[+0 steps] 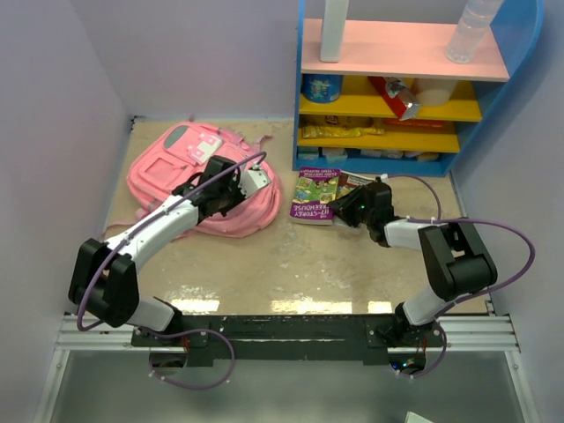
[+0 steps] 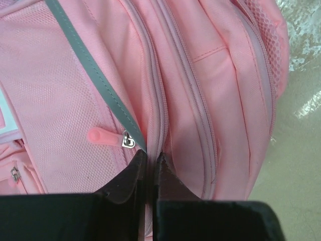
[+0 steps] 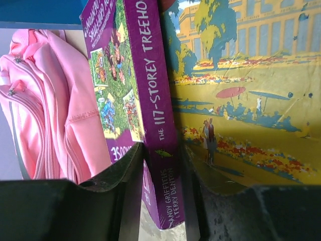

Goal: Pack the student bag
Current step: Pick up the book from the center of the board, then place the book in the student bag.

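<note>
Beige tabletop (image 1: 291,269), lilac walls (image 1: 203,53), student bag (image 1: 172,172)

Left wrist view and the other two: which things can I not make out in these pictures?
- Left wrist view: whether the shut left gripper pinches any part of the backpack is hidden between its own jaws.
- Right wrist view: the far cover of the purple book held in the right gripper is out of sight.
- Top view: the second book lies half under the right gripper; shelf labels are too small.
</note>
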